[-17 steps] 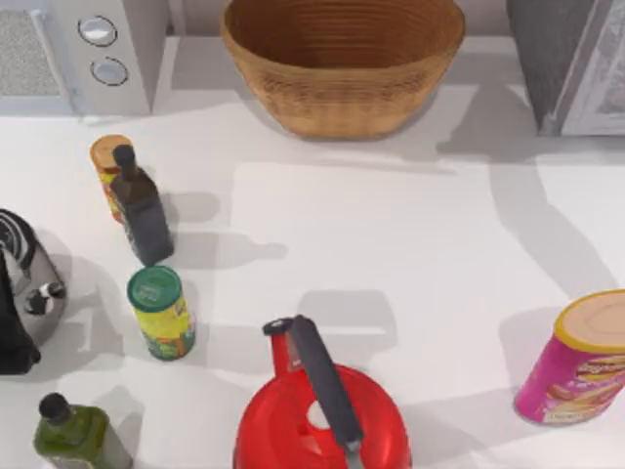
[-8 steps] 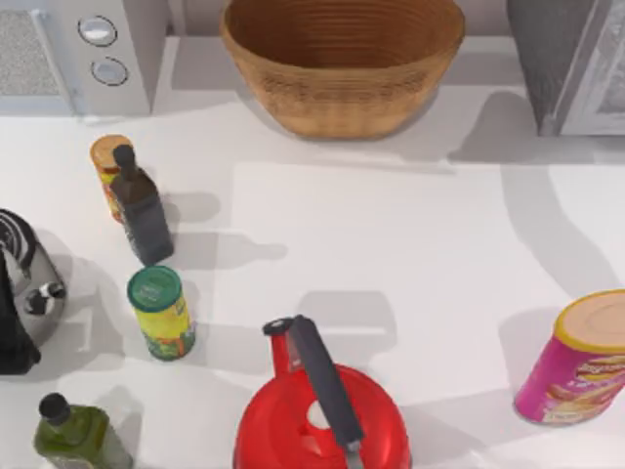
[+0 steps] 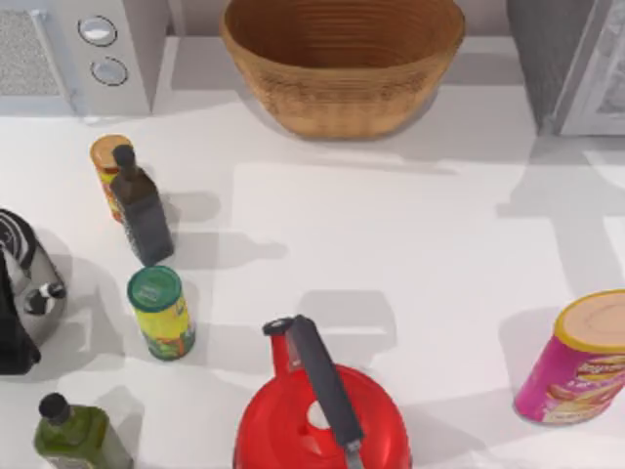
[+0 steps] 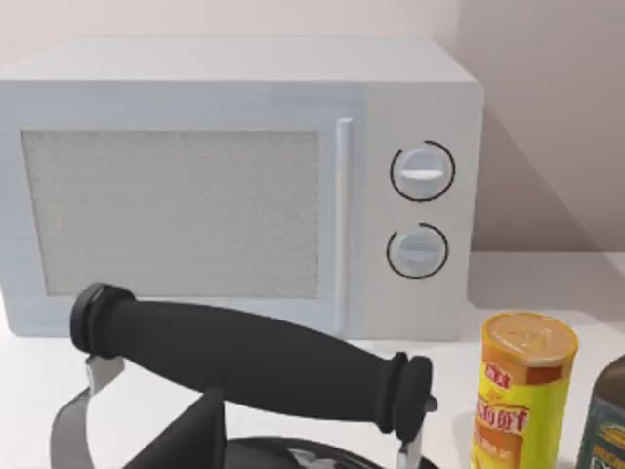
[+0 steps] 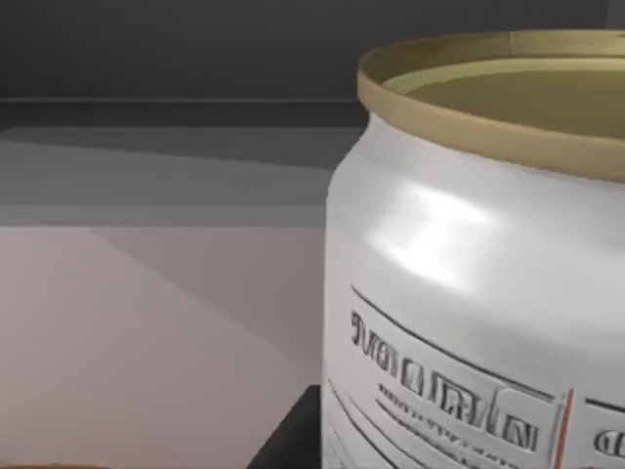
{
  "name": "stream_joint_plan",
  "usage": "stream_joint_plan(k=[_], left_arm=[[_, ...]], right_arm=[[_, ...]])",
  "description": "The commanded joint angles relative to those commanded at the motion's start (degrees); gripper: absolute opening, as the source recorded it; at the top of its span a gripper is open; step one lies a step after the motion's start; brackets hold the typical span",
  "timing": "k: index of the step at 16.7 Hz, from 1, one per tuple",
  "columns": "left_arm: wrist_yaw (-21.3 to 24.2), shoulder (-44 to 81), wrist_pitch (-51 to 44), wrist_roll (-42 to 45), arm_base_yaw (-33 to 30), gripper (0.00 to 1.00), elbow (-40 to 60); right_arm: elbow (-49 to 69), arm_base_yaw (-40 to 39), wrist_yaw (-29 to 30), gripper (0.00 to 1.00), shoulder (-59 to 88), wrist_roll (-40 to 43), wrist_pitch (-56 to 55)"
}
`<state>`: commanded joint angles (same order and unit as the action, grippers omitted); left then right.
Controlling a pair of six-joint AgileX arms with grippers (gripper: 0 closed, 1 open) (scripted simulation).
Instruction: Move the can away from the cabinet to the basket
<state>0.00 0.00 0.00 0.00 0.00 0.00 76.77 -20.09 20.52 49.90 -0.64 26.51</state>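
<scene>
Top view took in the white table (image 3: 410, 244), with the cabinet (image 3: 571, 59) at its far right corner, the pale grey box with two knobs (image 3: 83, 54) at the far left, and the basket (image 3: 342, 59) between them at the far edge. Nearer sat a red kettle (image 3: 322, 415), a pink tube (image 3: 576, 362), a dark bottle (image 3: 142, 210), a green-lidded canister (image 3: 161, 313) and a green bottle (image 3: 73, 435). Right wrist view alone brought the can (image 5: 479, 283) up close, upright, grey print on its side; where it stood on the table I could not tell. Left wrist view faced the knobbed box across a black handle (image 4: 249, 357). Whether either gripper's jaws were spread or closed, I could not tell.
</scene>
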Motion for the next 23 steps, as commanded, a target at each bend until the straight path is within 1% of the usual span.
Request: stream_joint_plan(k=[7, 10, 12, 16, 23], left_arm=[[0.0, 0.0, 0.0, 0.0, 0.0, 1.0, 0.0], [0.0, 0.0, 0.0, 0.0, 0.0, 1.0, 0.0], [0.0, 0.0, 0.0, 0.0, 0.0, 1.0, 0.0], [0.0, 0.0, 0.0, 0.0, 0.0, 1.0, 0.0], [0.0, 0.0, 0.0, 0.0, 0.0, 1.0, 0.0]], right_arm=[[-45.4, 10.8, -11.0, 0.0, -26.8, 0.4, -14.2], [-60.7, 15.0, -15.3, 0.0, -37.3, 0.5, -19.7], [-68.2, 17.2, -17.6, 0.0, -43.0, 0.6, -22.7], [-76.2, 19.9, -20.3, 0.0, -49.4, 0.6, -26.3], [-76.6, 19.7, -20.3, 0.0, -48.9, 0.5, -26.6]])
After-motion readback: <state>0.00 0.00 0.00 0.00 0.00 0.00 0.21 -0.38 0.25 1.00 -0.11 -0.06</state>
